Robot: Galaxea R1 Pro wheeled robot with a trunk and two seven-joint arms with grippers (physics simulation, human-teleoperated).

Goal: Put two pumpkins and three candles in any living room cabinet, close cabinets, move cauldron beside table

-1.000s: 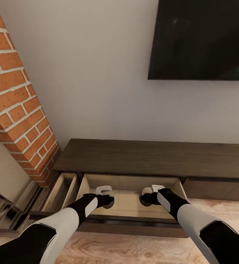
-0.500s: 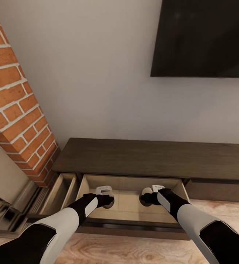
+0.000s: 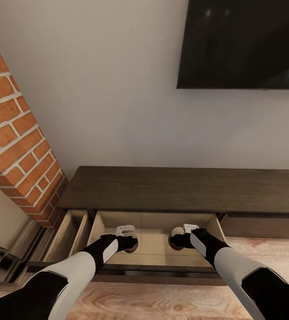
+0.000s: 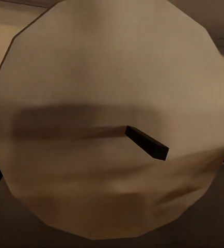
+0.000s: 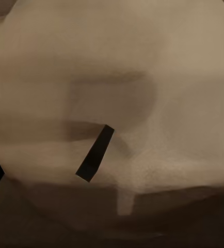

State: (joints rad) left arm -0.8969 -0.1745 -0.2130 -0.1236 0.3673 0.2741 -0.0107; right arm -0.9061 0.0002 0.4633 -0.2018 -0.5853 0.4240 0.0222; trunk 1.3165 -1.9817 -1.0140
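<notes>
Each wrist view shows me a candle very close: the left candle (image 4: 109, 119) is a tan-grey disc with faceted edges and a short dark wick lying flat on its top, and the right candle (image 5: 117, 103) has the same pale tan top, with its dark wick pointing to about 7 o'clock. From the head camera, I see both arms reaching down into the open middle drawer (image 3: 155, 220) of the cabinet (image 3: 184, 189), the long dark brown unit that stands under the wall TV (image 3: 244, 42).

The left gripper (image 3: 127, 243) is at about 9 o'clock of the drawer's floor and the right gripper (image 3: 177, 242) at about 3 o'clock. Below each gripper there is a small round pale shape with dark shadow, which I take for the candles, low over the light wood bottom of the drawer. I cannot tell if the fingers are spread or are pinching the candles, because the candle tops cover them.

The rest of the drawer's floor between the two grippers is bare light wood. At 9 o'clock from it, a second, narrower drawer (image 3: 66, 231) is also pulled out, beside the red brick fireplace (image 3: 17, 133); of its inside I see only the pale walls.
</notes>
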